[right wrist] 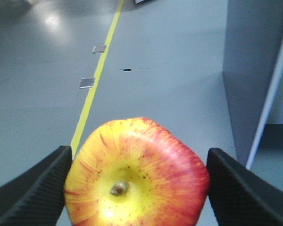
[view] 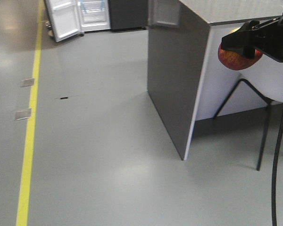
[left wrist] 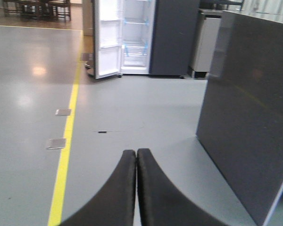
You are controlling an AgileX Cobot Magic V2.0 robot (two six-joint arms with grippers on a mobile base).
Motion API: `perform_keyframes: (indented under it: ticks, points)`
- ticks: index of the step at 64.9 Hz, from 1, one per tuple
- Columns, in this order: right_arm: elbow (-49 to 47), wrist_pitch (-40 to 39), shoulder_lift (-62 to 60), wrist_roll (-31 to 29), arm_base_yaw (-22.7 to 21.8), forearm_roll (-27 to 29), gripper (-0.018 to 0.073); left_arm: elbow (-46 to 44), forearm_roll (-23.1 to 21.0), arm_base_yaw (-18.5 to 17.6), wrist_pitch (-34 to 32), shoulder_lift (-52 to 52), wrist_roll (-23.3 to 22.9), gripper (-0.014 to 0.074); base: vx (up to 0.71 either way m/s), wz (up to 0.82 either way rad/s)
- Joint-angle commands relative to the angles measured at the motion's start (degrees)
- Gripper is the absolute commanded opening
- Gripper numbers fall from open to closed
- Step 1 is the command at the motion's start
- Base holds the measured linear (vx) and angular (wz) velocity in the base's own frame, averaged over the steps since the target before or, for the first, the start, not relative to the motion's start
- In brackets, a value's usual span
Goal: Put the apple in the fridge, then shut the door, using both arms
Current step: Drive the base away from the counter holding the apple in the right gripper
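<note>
The apple (right wrist: 137, 174) is pinched between the jaws of the right gripper (right wrist: 139, 154). One black finger (right wrist: 35, 188) touches it at nine o'clock and the other at three o'clock. Its stem dimple faces the wrist camera, with yellow skin around the dimple and red streaks toward the three o'clock side. In the front-facing view the fruit hangs in the air at about two o'clock of the frame, tucked under the black gripper body and held clear of the floor (view: 108, 155), in front of the white end panel of a grey cabinet (view: 172, 80). A black cable (view: 279, 150) drops from the arm at three o'clock. The fridge (left wrist: 174, 37) stands well apart from the apple, far across the floor at twelve o'clock in the left wrist view. Its door (left wrist: 107, 42) is swung open to the eleven o'clock side, showing its white inner face, and the white interior with blue tape strips shows beside it. The left gripper (left wrist: 136, 153) has its jaws pressed together on nothing, tips pointing toward the fridge. A yellow line (view: 30, 127) runs along the floor at nine o'clock, with two small metal plates (view: 27, 82) just beside it.
</note>
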Motion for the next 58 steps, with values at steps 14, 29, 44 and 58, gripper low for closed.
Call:
perform_keyframes:
  ticks: [14, 29, 44, 58]
  points:
    - [-1.81, -3.34, -1.82, -0.64, -0.15, 1.84, -0.0005, 1.73, 0.03, -0.31, -4.19, -0.91, -0.15, -0.0005, 0.05, 0.37]
    - [-1.81, -3.34, -1.82, -0.64, -0.15, 1.84, -0.0005, 1.73, 0.03, -0.31, -4.19, -0.91, -0.15, -0.0005, 0.08, 0.37]
    - [-1.81, -3.34, -1.82, -0.64, -0.15, 1.84, -0.0005, 1.73, 0.03, -0.31, -4.19, -0.91, -0.15, -0.0005, 0.1, 0.38]
    - [-1.81, -3.34, -1.82, -0.64, -0.15, 1.84, -0.0005, 1.73, 0.03, -0.31, -4.19, -0.91, -0.15, -0.0005, 0.12, 0.33]
